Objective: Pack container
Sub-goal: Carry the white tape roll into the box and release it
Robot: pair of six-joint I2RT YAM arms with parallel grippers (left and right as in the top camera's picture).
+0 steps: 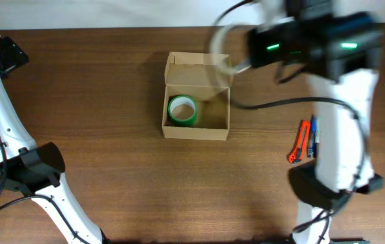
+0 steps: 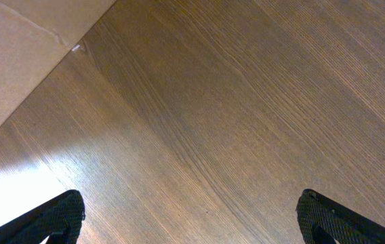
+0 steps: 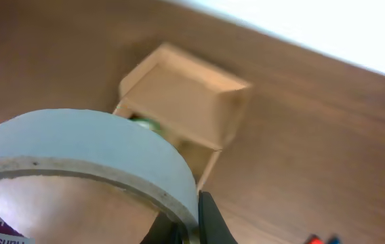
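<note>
1. Looking straight down from high over the table [image 1: 111,102], taking in the whole container [image 1: 196,129].
2. Riding the left claw [image 2: 191,220], facing down, well above the table; catching spread fingertips [image 2: 57,213] low in frame, cardboard [image 2: 9,61] ahead-left of them.
3. Peering past the right claw [image 3: 191,220] clamping a white tape roll [image 3: 84,156], tilting down at the container ahead, farther off.
4. Sharing the container between overhead and right wrist.

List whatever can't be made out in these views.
Right wrist: the held white tape roll hides most of the green tape roll in the tan cardboard box.
Overhead: motion blur smears the right arm's end; the arm also covers part of the red and blue pen-like items.
Left wrist: a tan cardboard sheet is cut off by the upper-left edge; unidentifiable.
</note>
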